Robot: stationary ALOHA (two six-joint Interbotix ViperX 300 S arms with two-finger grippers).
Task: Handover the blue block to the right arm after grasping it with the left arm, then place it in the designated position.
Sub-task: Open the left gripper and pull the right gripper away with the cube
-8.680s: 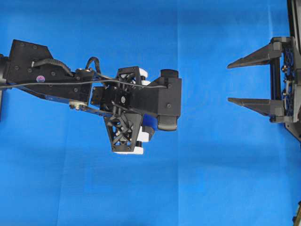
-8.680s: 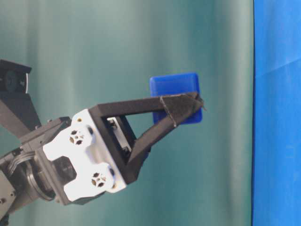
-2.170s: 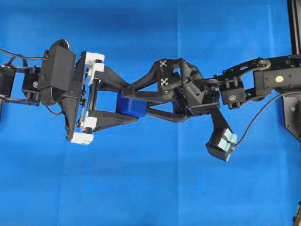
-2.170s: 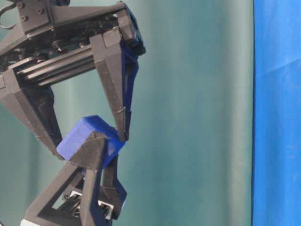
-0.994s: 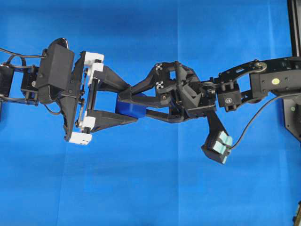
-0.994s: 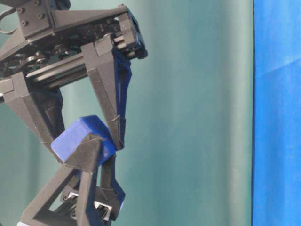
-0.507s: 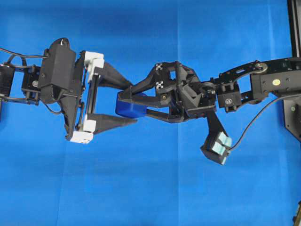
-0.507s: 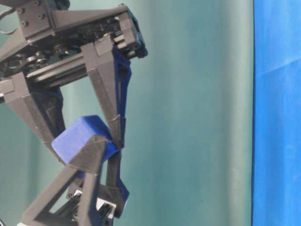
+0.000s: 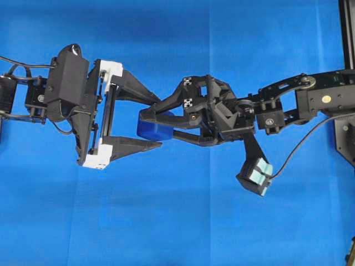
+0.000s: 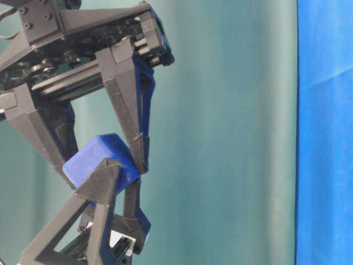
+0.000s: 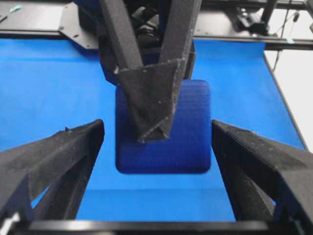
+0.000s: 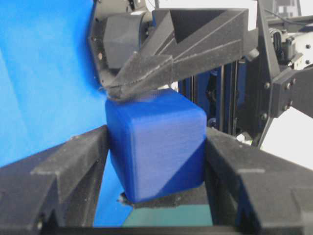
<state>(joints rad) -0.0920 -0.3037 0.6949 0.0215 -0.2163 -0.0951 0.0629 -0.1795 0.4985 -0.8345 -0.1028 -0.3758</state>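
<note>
Dark-blue rounded blue block (image 12: 155, 144), clamped by right end effector (image 12: 155, 161)

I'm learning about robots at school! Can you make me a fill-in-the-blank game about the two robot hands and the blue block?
1. The blue block is squeezed between the fingers of the ______ gripper.
2. The fingers of the left gripper are spread ______, with gaps beside the block.
3. The cloth under both arms is colored ______.
4. The left gripper has corner brackets colored ______.

Missing words: right; open; blue; white
</note>
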